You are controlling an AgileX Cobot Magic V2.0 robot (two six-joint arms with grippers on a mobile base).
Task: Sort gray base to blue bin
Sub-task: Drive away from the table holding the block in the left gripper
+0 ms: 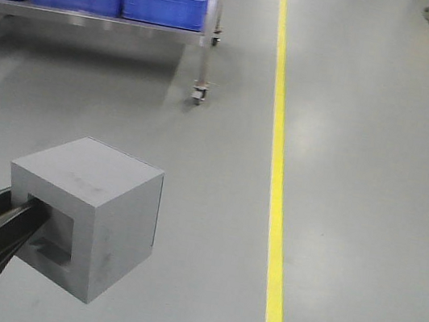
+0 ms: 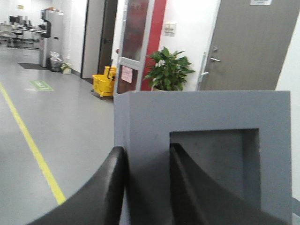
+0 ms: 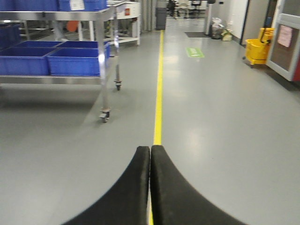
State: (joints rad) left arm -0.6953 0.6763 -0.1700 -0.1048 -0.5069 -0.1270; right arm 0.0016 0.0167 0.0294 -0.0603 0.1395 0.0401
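Note:
The gray base point(image 1: 101, 208) is a matte cube with a square recess, held off the floor at the lower left of the front view. My left gripper point(image 1: 23, 211) is shut on one wall of it, with one finger outside and one inside the recess. In the left wrist view the gray base point(image 2: 211, 112) fills the right half, with the left gripper point(image 2: 147, 154) clamped on its wall. Blue bins point(image 1: 161, 7) stand side by side on a cart shelf far ahead on the left; I cannot tell which one is the blue bin meant. My right gripper point(image 3: 150, 150) is shut and holds nothing.
The steel cart point(image 3: 105, 56) rolls on casters point(image 1: 199, 95). A yellow floor line point(image 1: 277, 179) runs forward on the right. A yellow mop bucket point(image 2: 104, 85), a potted plant point(image 2: 168, 71) and a gray door point(image 2: 248, 42) line the wall.

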